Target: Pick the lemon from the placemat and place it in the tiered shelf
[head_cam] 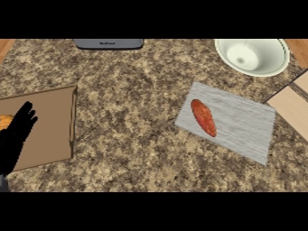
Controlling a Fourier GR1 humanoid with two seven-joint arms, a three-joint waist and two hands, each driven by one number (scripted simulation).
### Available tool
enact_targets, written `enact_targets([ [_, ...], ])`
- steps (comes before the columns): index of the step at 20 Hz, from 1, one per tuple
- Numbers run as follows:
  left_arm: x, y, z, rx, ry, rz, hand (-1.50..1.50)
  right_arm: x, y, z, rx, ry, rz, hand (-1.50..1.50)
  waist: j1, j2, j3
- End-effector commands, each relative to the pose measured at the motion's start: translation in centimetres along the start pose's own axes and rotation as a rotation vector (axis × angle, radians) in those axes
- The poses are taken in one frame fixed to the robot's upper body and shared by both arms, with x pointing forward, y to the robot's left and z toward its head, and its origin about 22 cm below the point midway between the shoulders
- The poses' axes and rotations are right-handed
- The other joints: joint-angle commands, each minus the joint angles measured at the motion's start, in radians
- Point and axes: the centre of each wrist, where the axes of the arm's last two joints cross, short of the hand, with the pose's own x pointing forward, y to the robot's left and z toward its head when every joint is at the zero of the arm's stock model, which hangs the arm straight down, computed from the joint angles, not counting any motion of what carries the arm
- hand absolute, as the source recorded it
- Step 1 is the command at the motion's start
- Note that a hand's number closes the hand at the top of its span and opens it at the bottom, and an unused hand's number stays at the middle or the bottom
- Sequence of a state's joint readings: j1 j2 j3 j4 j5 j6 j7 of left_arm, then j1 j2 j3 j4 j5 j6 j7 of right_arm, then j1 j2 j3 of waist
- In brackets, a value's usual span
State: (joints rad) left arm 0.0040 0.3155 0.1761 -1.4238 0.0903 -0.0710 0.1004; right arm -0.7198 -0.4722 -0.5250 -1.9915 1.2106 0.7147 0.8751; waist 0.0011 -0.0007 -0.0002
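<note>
Your left hand stands at the lower left edge of the view, open, fingers straight and pointing up, resting over a brown board; a small orange thing peeks out just beside its fingers. Your right hand is out of view, so you cannot count on it yet.

The thing on the grey placemat is not lemon-like: it is a long reddish-orange item, lying flat and slanted, well apart to the right of your left hand and a little farther up the table. Treat it as the piece to pick.

The light wooden shelf lies beyond the placemat, farther right still, at the view's edge. A white bowl sits up and right, near the shelf's corner.

To do the pick well, you would probably bring in the right hand, since item and shelf are both on that side. Come down across the item's narrow width, not along its length, and close round its middle. Lift clear of the placemat before you swing toward the shelf, and keep away from the bowl.
</note>
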Motion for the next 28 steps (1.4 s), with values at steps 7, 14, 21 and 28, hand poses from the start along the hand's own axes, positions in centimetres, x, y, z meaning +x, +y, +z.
enact_targets([
  [7, -0.6, 1.0, 1.3, -0.001, -0.002, 0.011, 0.00, -3.6, 3.5, -4.7, 0.039, 0.097, -0.048, 1.50, 0.004, 0.000, 0.000],
  [14, -0.3, 0.3, 0.2, -0.001, 0.026, -0.010, 0.00, -6.0, 5.6, -8.1, 0.031, 0.168, 0.010, -1.50, 0.004, 0.002, 0.000],
  [21, 0.4, 1.0, -0.6, 0.001, 0.003, -0.007, 0.00, -8.0, 6.7, -7.9, 0.003, 0.114, -0.112, -1.50, -0.002, 0.001, 0.000],
  [28, -2.0, 1.0, 1.5, 0.004, 0.041, -0.007, 0.00, -8.2, 3.8, -6.6, 0.018, 0.172, -0.373, -1.50, -0.002, -0.003, 0.000],
])
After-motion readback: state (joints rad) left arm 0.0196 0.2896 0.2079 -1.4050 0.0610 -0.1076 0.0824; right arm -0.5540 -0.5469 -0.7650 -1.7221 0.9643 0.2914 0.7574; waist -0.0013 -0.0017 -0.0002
